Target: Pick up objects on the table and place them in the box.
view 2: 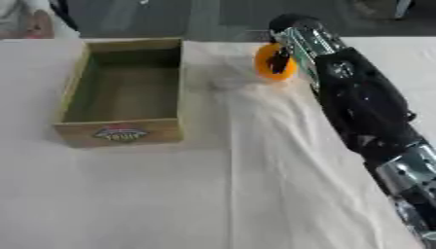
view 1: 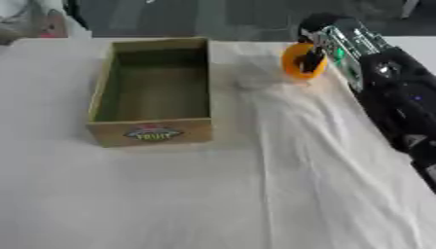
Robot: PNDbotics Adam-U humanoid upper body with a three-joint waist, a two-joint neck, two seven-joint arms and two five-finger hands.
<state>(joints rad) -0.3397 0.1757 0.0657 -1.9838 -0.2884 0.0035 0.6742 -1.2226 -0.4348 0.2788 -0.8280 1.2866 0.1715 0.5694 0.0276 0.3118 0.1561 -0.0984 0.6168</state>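
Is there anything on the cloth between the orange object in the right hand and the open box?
Nothing visible. The right hand is curled on the orange object; only bare, wrinkled white cloth lies between it and the box.

We seem to be in a lab: a white-clothed surface (view 1: 255, 194) and dark floor (view 1: 213, 17) at upper frame.

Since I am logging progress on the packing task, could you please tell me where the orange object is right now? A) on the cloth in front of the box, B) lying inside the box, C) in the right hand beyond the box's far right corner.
C: the right hand is curled round the orange object, and the box holds nothing.
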